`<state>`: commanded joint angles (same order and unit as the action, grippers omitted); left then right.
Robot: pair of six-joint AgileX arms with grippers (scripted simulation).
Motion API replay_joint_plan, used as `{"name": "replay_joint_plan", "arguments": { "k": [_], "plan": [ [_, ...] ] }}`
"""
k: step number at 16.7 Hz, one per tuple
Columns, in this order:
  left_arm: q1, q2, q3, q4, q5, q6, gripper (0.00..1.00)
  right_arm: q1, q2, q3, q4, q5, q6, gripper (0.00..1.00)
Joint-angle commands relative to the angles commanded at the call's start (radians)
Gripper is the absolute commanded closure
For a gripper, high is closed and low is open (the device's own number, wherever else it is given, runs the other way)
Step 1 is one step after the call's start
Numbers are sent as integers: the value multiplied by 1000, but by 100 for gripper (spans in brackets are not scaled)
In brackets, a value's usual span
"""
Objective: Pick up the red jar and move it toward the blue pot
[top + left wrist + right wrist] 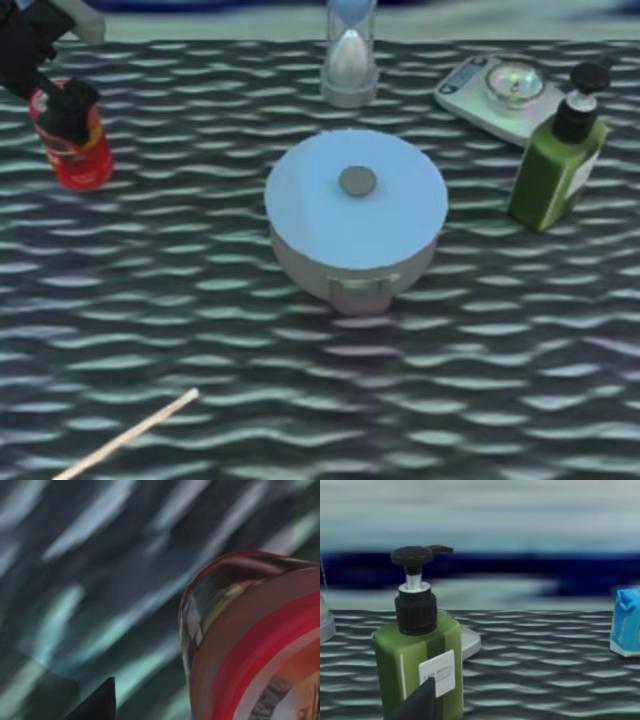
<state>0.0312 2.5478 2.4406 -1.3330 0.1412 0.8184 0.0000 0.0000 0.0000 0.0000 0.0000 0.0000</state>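
Sitting mid-bench, the blue pot point(355, 215) is well right of my left arm, which reaches in from the far left corner, jaws point(62, 108) pinching the red jar point(78, 150) at its top, tilted; my right jaws are out of sight

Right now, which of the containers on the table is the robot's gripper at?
The red jar, at the table's far left. The left gripper is on its top; the green bottle and blue pot stand untouched.
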Motion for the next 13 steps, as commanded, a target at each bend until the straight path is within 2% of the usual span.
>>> {"name": "replay_joint_plan", "arguments": {
  "k": [3, 7, 13],
  "plan": [
    [-3, -1, -84, 83, 0, -3, 0, 0, 0, 0, 0, 0, 0, 0],
    [-4, 0, -91, 91, 0, -4, 0, 0, 0, 0, 0, 0, 0, 0],
    [-4, 0, -91, 91, 0, -4, 45, 0, 0, 0, 0, 0, 0, 0]
  ]
}}
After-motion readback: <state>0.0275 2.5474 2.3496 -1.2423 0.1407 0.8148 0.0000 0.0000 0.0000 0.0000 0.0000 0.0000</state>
